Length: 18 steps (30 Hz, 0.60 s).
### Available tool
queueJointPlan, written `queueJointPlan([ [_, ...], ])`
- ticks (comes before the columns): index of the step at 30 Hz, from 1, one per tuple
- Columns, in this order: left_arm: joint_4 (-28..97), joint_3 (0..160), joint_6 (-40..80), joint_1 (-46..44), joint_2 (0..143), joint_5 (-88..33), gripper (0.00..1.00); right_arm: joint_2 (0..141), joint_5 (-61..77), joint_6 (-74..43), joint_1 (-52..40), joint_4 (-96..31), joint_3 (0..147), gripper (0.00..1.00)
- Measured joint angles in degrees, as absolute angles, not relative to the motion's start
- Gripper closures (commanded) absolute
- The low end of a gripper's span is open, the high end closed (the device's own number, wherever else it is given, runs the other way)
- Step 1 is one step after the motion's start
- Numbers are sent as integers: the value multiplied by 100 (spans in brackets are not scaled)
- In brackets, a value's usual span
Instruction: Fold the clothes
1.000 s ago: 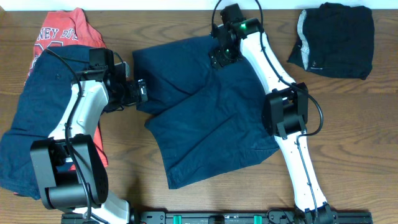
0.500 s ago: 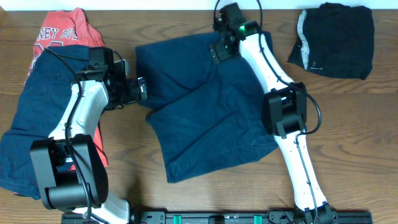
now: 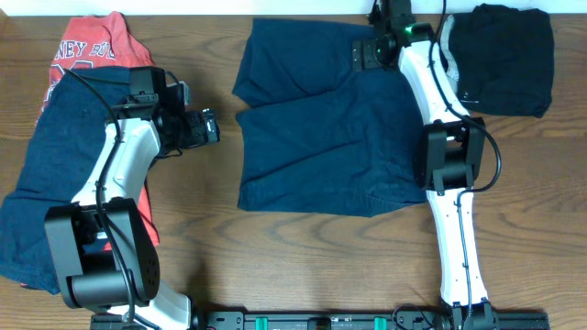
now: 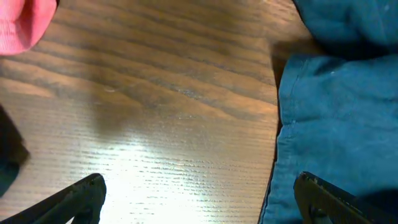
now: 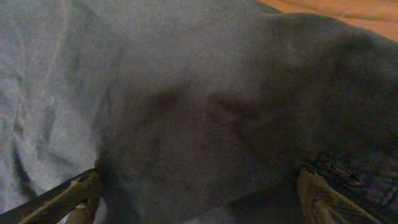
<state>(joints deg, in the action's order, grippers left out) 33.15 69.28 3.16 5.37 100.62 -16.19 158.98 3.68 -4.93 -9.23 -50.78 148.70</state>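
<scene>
Navy shorts (image 3: 321, 137) lie flat at upper centre, legs pointing frame-left, long axis left-right, with the right gripper (image 3: 362, 57) over them, its jaws apart. The left gripper (image 3: 209, 128) is just left of them, jaws apart. One T-shirt (image 3: 92, 46) and further shorts (image 3: 64, 156), number unclear, lie far left; one black garment (image 3: 504, 55) lies upper right.

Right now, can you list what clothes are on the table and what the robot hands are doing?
middle: dark navy cloth shorts, spread flat
far left: red T-shirt with white lettering, partly under more navy shorts
far right: black garment with grey stripe
left gripper: open, over bare wooden table
right gripper: open, over the middle shorts' top edge
</scene>
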Motion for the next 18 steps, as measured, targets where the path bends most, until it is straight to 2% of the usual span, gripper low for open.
queueJointPlan([
  [9, 3769, 6928, 145, 537, 9531, -1651, 2, 15207, 792, -613, -939, -6261, 14805, 1],
  [18, 5087, 7015, -73, 303, 7732, -1820, 2, 12287, 1831, -410, -937, -7996, 14870, 1],
])
